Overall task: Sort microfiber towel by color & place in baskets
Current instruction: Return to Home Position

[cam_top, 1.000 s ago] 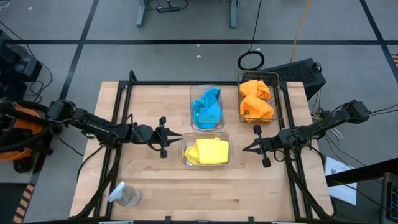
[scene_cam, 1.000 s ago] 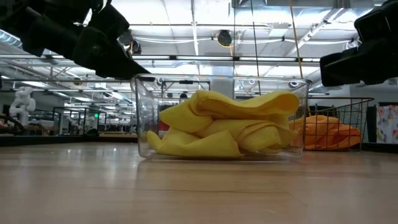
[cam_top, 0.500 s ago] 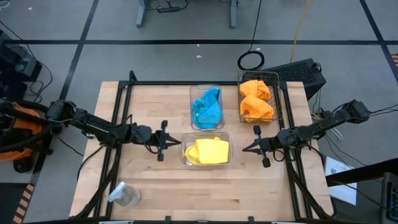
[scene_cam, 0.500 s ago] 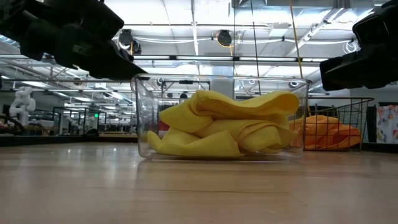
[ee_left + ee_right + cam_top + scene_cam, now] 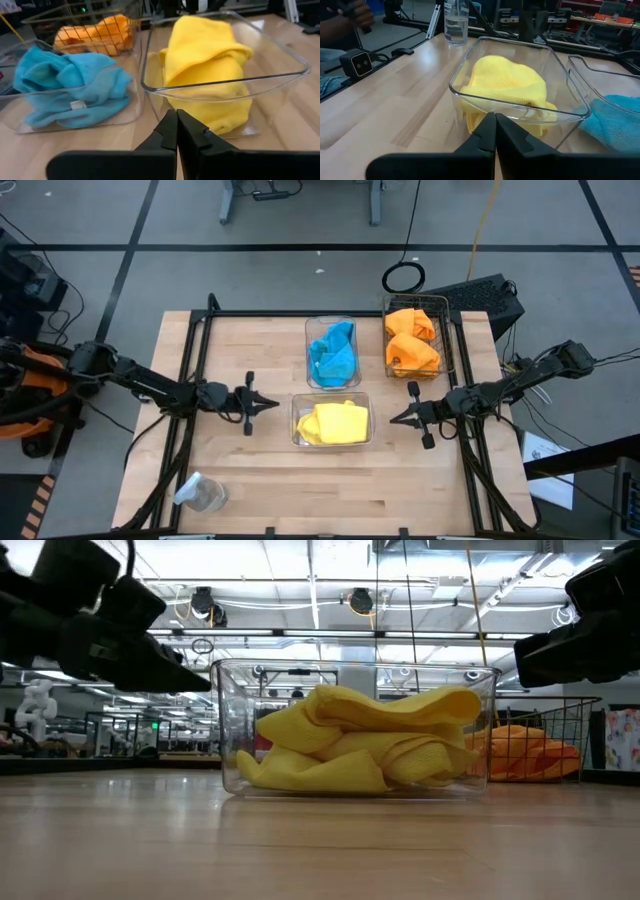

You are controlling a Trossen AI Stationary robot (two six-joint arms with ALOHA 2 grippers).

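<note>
Flanking bin [image 5: 296, 423] of yellow towels [image 5: 335, 423], left gripper [image 5: 270, 403], right gripper [image 5: 393, 418] hover, jaws closed; blue towel tag [image 5: 76, 104] unreadable.

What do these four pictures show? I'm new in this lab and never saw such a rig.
This is a robot with two dark arms, left arm and right arm, at a wooden table. The high picture looks straight down; the low one looks level across the tabletop; the other two come from cameras on each wrist, so the dark fingers at their bottom are that arm's own. The left gripper and the right gripper hover either side of the middle clear plastic bin, both shut, holding nothing. That bin holds the yellow microfiber towels. A second clear plastic bin holds the turquoise blue towels, and a dark wire-mesh basket beside it holds the orange towels. A small clear plastic jar sits near the table's corner on the left arm's side.
</note>
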